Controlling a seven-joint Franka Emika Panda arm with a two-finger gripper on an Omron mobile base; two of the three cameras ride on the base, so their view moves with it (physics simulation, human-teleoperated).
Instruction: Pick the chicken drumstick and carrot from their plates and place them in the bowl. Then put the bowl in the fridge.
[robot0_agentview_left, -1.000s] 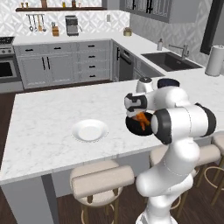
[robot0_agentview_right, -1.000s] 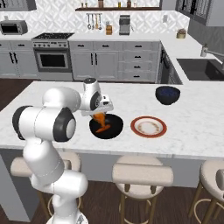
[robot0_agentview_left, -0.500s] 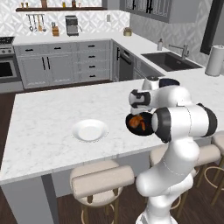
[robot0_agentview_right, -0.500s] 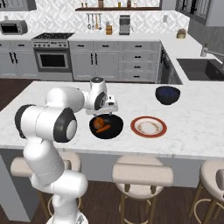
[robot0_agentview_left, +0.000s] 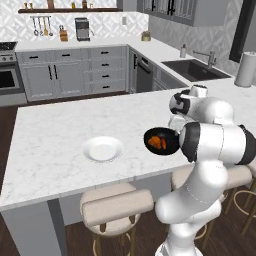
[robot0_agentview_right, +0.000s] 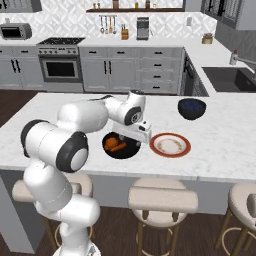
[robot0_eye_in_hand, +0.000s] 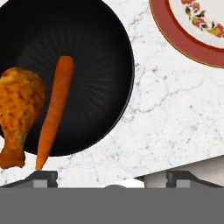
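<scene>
Glossy white rounded arm, dark joints

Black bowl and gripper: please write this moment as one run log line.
black bowl: holds chicken drumstick and carrot | gripper: open, above counter beside bowl | red-rimmed plate: no food | fridge step: not done

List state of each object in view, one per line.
black bowl: upright on the island counter, holding both foods
chicken drumstick: lying in the black bowl, beside the carrot
carrot: lying in the black bowl
red-rimmed plate: on the counter, no food on it
white plate: on the counter, no food on it
blue bowl: upright on the counter, apart from the others
end effector: open, holding nothing, beside the black bowl
</scene>
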